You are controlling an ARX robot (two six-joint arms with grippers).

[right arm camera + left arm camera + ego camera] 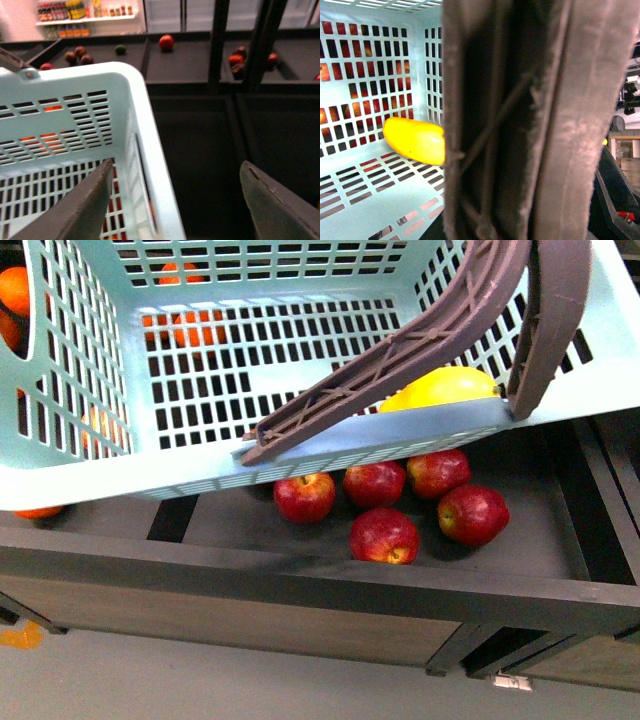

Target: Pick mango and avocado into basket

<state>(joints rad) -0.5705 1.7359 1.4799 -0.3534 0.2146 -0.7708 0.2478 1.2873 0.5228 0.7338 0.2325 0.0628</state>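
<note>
The light teal basket (90,480) hangs tilted over the dark shelf, filling most of the front view. Its brown ribbed handle (400,350) fills the left wrist view, and my left gripper (505,210) is shut on it. The yellow mango (440,388) lies inside the basket against its near wall, and the mango (415,141) shows again on the slotted floor. My right gripper (175,200) is open beside the basket's rim (137,110), one finger (85,205) over the inside, the other outside. A small dark green fruit, apparently the avocado (120,49), sits on a far shelf.
Several red apples (385,535) lie on the dark shelf (520,540) under the basket's near edge. Oranges (12,295) show at the far left and through the slots. More red fruit (166,42) sits on far shelves, with dark upright posts (217,40) between them.
</note>
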